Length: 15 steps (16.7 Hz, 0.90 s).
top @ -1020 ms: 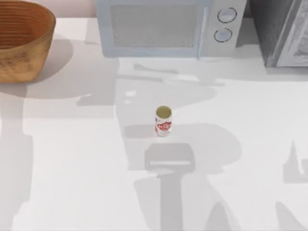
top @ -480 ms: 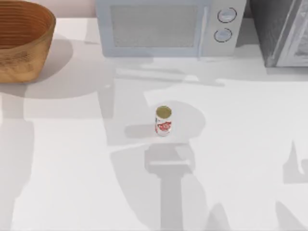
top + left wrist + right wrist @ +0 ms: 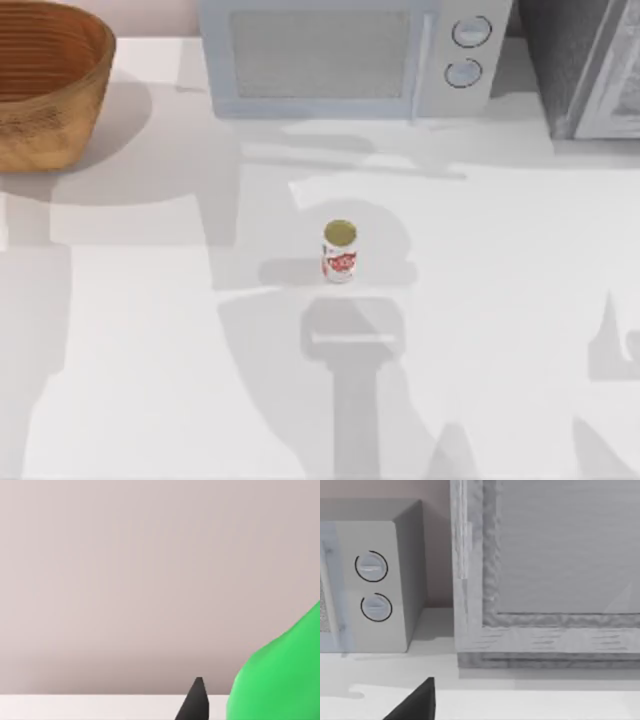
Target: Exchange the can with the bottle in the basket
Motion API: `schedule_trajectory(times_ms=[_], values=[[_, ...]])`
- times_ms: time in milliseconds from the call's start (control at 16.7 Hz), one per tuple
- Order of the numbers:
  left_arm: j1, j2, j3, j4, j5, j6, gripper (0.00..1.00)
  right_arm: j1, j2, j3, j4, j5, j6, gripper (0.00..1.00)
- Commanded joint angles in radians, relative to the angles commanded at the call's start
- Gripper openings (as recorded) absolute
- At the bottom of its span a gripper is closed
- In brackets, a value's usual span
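- Standing upright near the middle of the worktop [image 3: 150, 350], the can [image 3: 340, 252] shows its dull gold top and red print, with nothing touching it.
- A broad grey shadow [image 3: 355, 345] lies on the worktop just at the can's 6 o'clock, reaching to the near edge.
- The microwave [image 3: 345, 60] sits at the can's 12 o'clock, along the far edge, well apart from it; its two round dials [image 3: 470, 50] are at the right end of its front.
- A grey cabinet [image 3: 590, 70] stands at the can's 2 o'clock, in the far right corner, just beside the microwave.
- The basket [image 3: 50, 85] sits at the can's 10 o'clock, in the far left corner, partly cut off by the frame; the part of its inside on show is bare wicker.
- In the left wrist view, one dark tip of the left fingers [image 3: 196, 705] pokes up with the green bottle [image 3: 280, 680] close beside it, a plain wall [image 3: 150, 580] behind; I cannot tell how wide they stand, nor whether they hold the bottle.
- In the right wrist view, one dark tip of the right fingers [image 3: 415, 705] hangs over the worktop, facing the microwave's dial end and the cabinet; I cannot tell their spread.
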Motion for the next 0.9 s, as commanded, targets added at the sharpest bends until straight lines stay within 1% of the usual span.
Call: schedule_trajectory(times_ms=[660, 720, 900], values=[[0.0, 0.0, 0.0, 0.0, 0.0, 0.0, 0.98, 0.0, 0.0, 0.0, 0.0, 0.0, 0.0, 1.0], [0.0, 0.0, 0.0, 0.0, 0.0, 0.0, 1.0, 0.0, 0.0, 0.0, 0.0, 0.0, 0.0, 1.0], [0.0, 0.0, 0.0, 0.0, 0.0, 0.0, 1.0, 0.0, 0.0, 0.0, 0.0, 0.0, 0.0, 1.0]])
